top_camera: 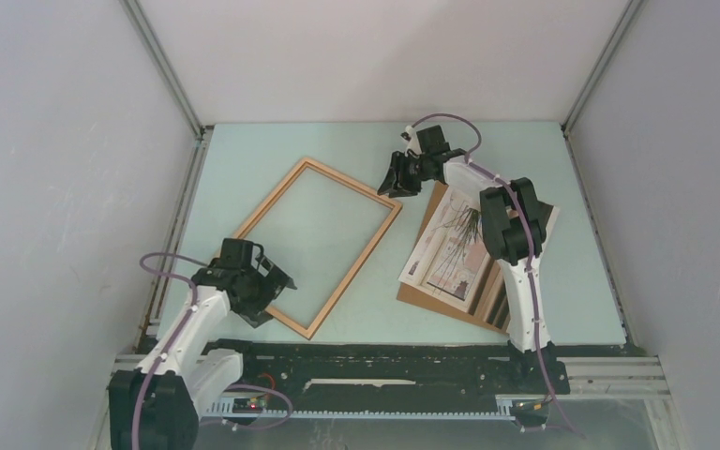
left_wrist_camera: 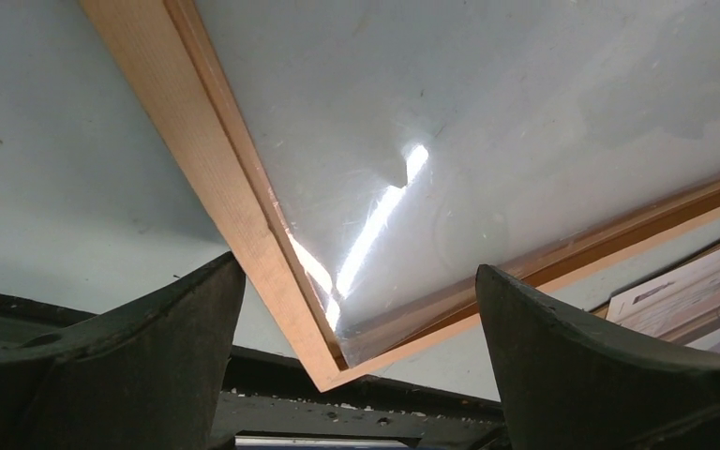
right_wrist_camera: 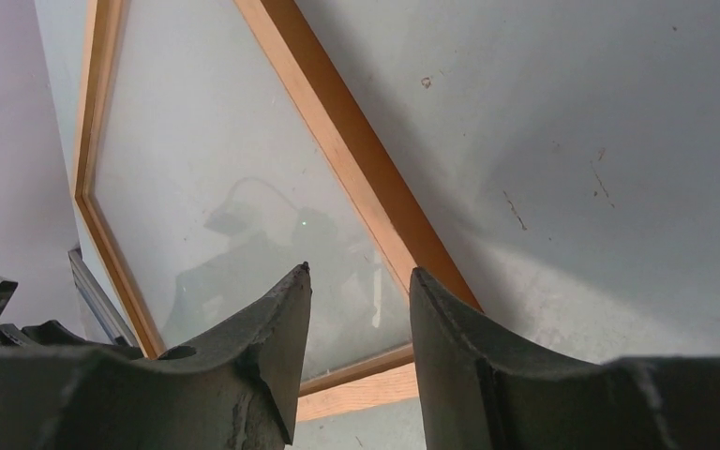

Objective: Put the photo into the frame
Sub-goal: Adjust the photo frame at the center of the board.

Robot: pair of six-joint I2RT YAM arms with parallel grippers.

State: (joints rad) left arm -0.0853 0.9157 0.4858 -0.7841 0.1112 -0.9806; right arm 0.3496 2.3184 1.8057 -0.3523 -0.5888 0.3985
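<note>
Top external, photo (top_camera: 450, 246) partly behind right arm (top_camera: 523, 281), left tool (left_wrist_camera: 358, 265) spread wide, right tool (right_wrist_camera: 361, 271) narrowly parted.

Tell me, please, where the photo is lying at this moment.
In the top external view, the photo lies on the right side of the table, on top of a brown backing board, just right of the frame.

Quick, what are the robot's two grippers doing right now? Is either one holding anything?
Left gripper: open, empty, at the frame's corner.
Right gripper: slightly open, holding nothing.
</note>
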